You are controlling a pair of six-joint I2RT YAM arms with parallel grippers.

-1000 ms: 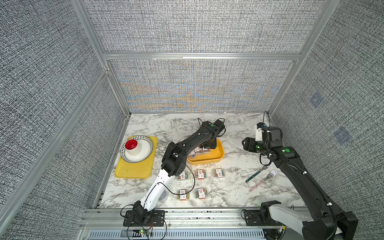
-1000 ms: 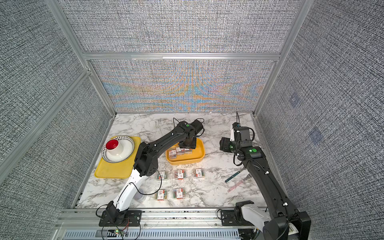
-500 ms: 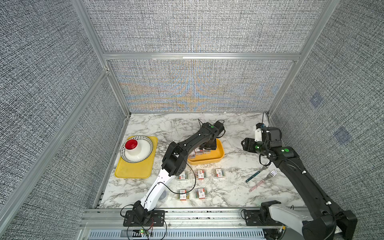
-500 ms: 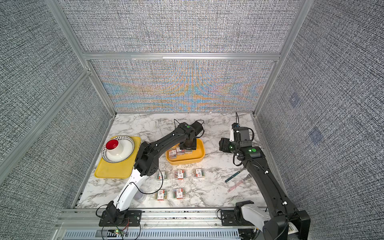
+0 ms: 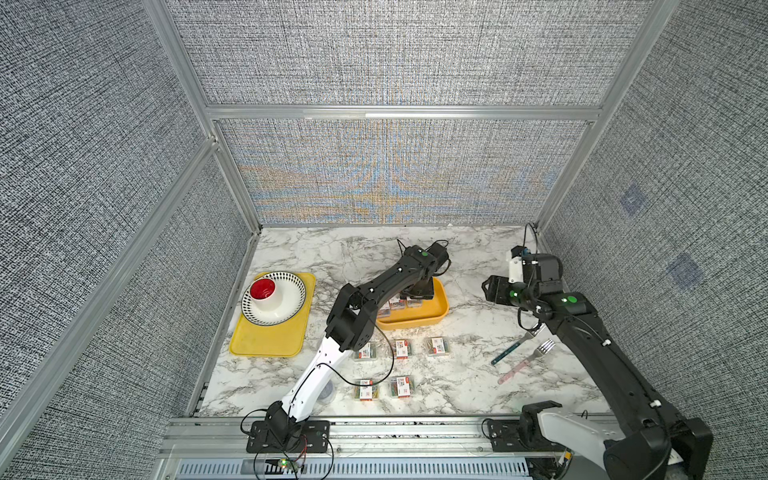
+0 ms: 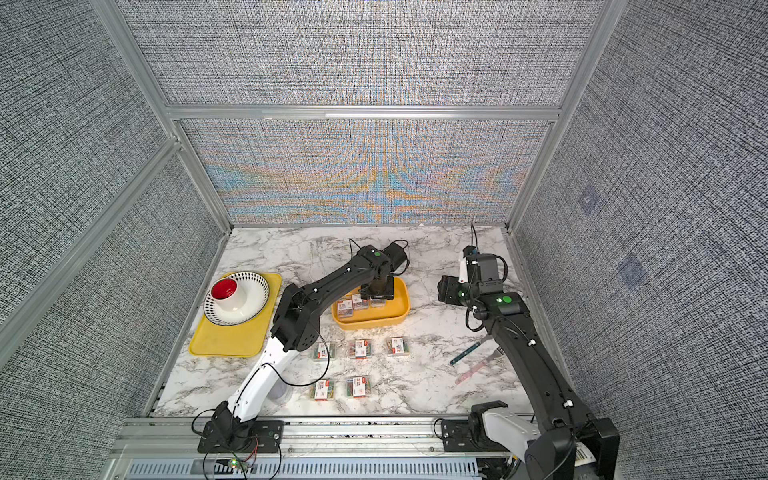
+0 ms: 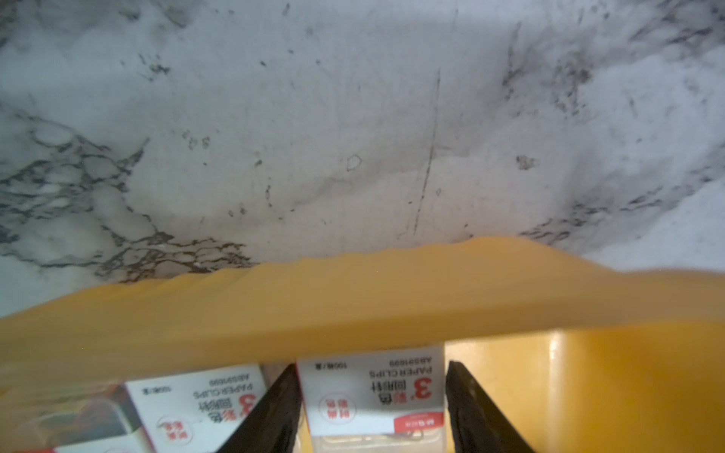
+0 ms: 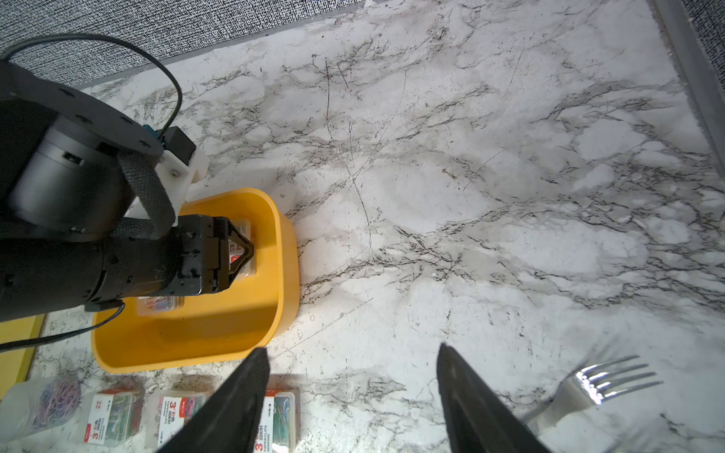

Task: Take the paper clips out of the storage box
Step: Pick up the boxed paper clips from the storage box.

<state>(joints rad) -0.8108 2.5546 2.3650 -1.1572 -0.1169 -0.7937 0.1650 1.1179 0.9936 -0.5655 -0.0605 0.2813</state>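
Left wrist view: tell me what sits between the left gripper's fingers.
A clear paper clip case with a white-and-red label, inside the yellow storage box, as the left wrist view shows. Whether the left gripper presses it is unclear.

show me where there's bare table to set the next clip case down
Bare marble: right of the two front cases, up to the forks; also behind the storage box toward the back wall. Crowded: around the three-case row and under the left arm.

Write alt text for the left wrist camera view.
The left gripper straddles a labelled paper clip case inside the yellow storage box, with a second case beside it. The box's blurred wall crosses the frame; the marble table lies beyond.
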